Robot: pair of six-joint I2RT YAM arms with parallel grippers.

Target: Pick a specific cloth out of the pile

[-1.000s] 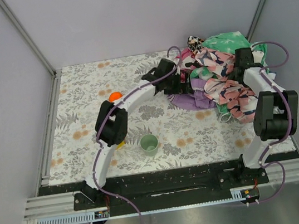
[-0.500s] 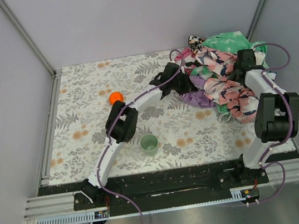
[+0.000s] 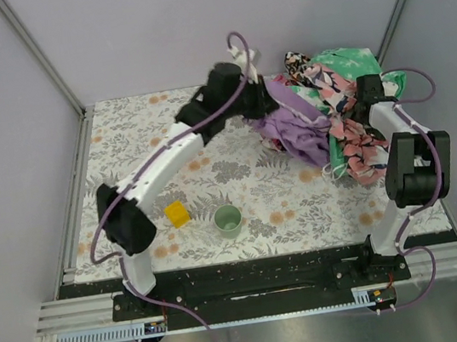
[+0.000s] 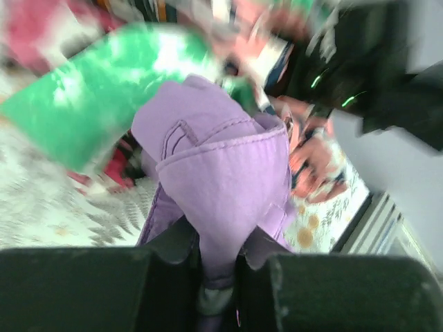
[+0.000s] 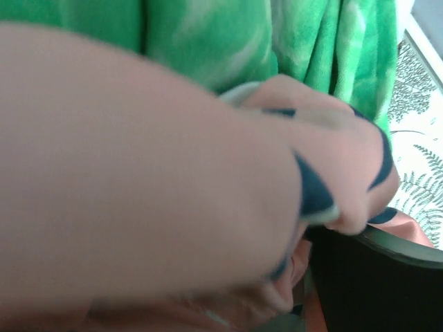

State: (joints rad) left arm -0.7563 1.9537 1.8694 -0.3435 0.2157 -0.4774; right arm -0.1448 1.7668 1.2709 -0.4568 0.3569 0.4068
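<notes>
Snagging is the main risk from here. The left gripper (image 4: 220,250) is pressed together on a fold of the cloth (image 3: 294,122), the plain lilac piece, and holds it up above the table (image 3: 145,132) at the pile's left edge. The fabric hangs from the pinch down and to the right, where its lower end lies against the pile (image 3: 352,131) of pink floral and green garments. From above I cannot tell whether that end is free or tucked under the pink floral cloth (image 3: 356,152). If it is caught, a further pull would likely drag neighbours out with it. The pinch takes only a narrow bunch of soft fabric, so a hard tug could slide it out. The right gripper (image 3: 364,97) is buried in the pile with fabric over its camera. I cannot tell whether it is spread or pinching, and if it pins the lilac piece, the arms would pull against each other
</notes>
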